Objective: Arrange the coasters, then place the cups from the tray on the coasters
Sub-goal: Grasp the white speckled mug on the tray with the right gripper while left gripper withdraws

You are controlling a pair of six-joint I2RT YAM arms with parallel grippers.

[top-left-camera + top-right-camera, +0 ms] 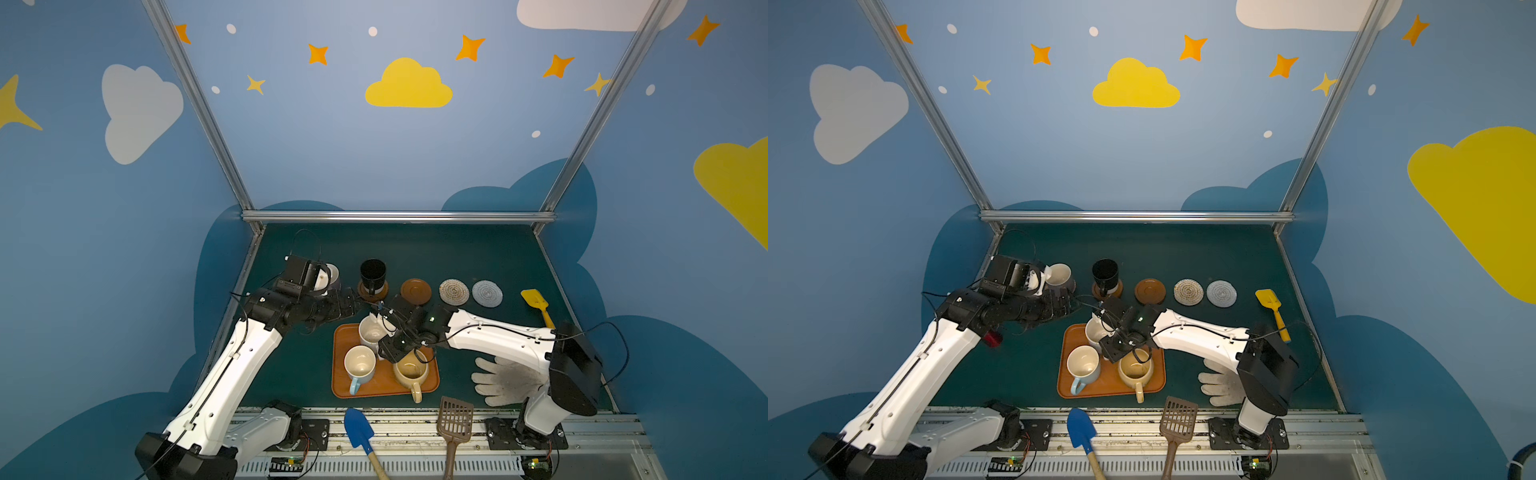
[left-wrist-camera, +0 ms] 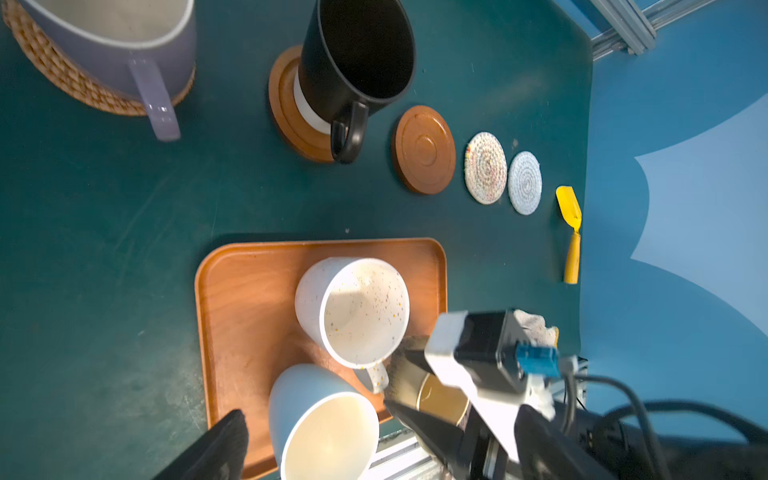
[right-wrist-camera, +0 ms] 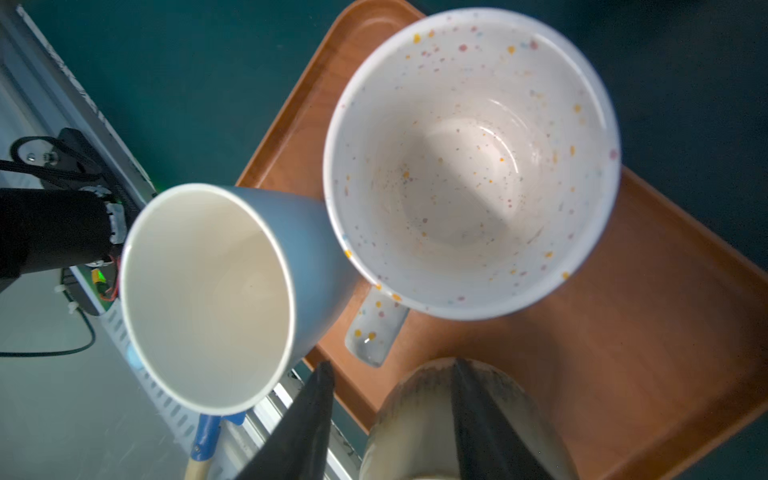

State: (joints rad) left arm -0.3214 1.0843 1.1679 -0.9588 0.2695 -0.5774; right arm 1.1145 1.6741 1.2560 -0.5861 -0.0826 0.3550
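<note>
Blue trowel (image 1: 358,430) and brown slotted scoop (image 1: 456,417) just before tray (image 1: 345,384), right gripper (image 3: 395,374) fingers half-closed reaching toward speckled white mug (image 3: 419,415) handle, grasp unclear, left gripper (image 1: 365,305) spread wide behind tray, white glove (image 1: 500,384) right of tray

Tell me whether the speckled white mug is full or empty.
Empty. The right wrist view looks straight down into the speckled white mug and shows its bare, dry bottom; it stands upright on the tray.

Dark green worktop (image 1: 478,249). Yellow scoop (image 1: 537,305) at far right edge. White work glove (image 1: 500,380) w/ dirty palm, near right. Blue trowel (image 1: 360,432) & brown slotted scoop (image 1: 455,419) on front rail.
</note>
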